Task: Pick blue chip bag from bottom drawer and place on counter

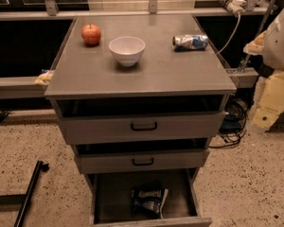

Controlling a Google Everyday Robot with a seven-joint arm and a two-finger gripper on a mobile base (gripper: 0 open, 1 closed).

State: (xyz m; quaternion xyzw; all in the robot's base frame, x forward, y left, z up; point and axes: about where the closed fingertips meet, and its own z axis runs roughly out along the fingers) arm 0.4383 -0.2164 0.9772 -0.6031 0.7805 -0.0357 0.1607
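No claw in sight, so I cannot tell if it's open. Reaching for the blue chip bag (149,201), it may bump the middle drawer (142,162).

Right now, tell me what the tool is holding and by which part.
Cannot be told: the tool is out of view, and only the pale arm shows at the right edge. The chip bag lies untouched in the bottom drawer.

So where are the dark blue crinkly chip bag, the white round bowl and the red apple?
Dark blue crinkly chip bag (149,201), camera view, middle of the bag.
White round bowl (127,56), camera view, its outer wall.
Red apple (91,34), camera view, its middle.
Gripper: outside the camera view.
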